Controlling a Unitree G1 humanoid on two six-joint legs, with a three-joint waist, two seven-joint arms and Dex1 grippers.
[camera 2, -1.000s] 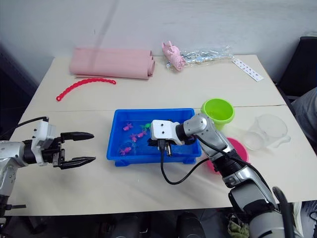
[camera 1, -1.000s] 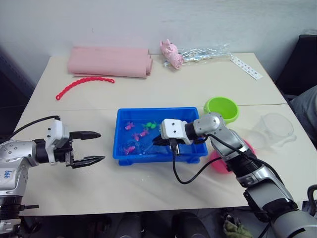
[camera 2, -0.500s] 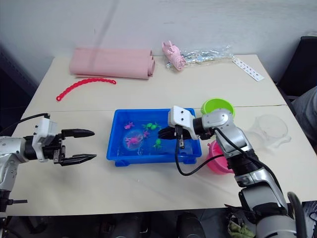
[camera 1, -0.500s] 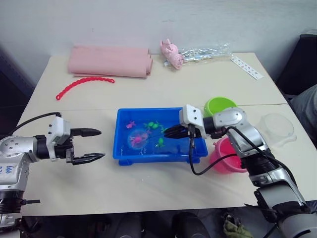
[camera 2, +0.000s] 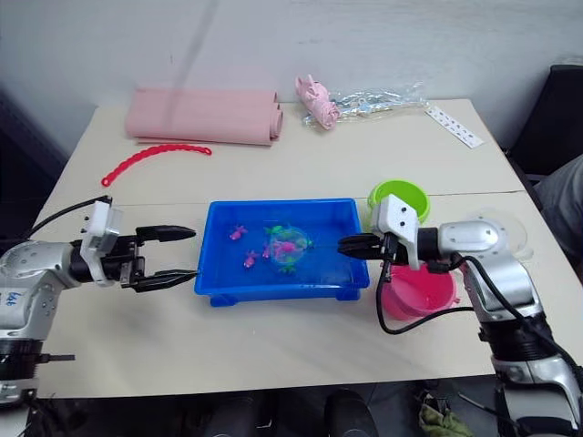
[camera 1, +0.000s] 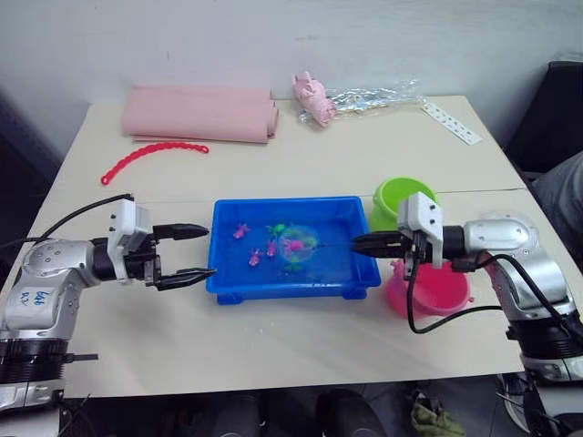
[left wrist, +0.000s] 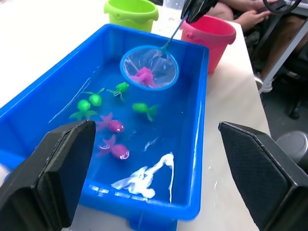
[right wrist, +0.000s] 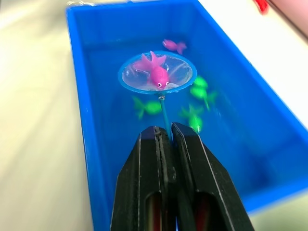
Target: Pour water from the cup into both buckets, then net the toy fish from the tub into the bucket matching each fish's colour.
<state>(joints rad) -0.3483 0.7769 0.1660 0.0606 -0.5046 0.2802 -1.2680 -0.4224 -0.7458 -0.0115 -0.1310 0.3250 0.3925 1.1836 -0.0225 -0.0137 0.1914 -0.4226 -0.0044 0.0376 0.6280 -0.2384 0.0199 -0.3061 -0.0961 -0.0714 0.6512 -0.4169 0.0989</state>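
The blue tub (camera 1: 284, 202) holds water and several toy fish, pink ones (camera 1: 240, 232) and green ones (camera 1: 276, 229). The net (camera 1: 298, 244) hangs over the tub's middle with a pink fish (right wrist: 155, 70) lying in its mesh. My right gripper (camera 1: 356, 243) is shut on the net's stick (right wrist: 163, 111) above the tub's right rim. My left gripper (camera 1: 210, 251) is open, level with the tub's left edge and holding nothing. To the right of the tub stand the green bucket (camera 1: 401, 200) and the pink bucket (camera 1: 430, 293). My right forearm partly hides the clear cup (camera 2: 506, 224).
At the back of the table lie a rolled pink cloth (camera 1: 200, 114), a red beaded chain (camera 1: 150, 155), a pink pig toy (camera 1: 314, 98), a clear wrapper (camera 1: 373, 94) and a white strip (camera 1: 453, 123). A dark chair (camera 1: 557, 109) stands at the right.
My right gripper drew back to the right, carrying the net from the tub's left part to its middle with a pink fish now in it. My left gripper moved right, up to the tub's edge.
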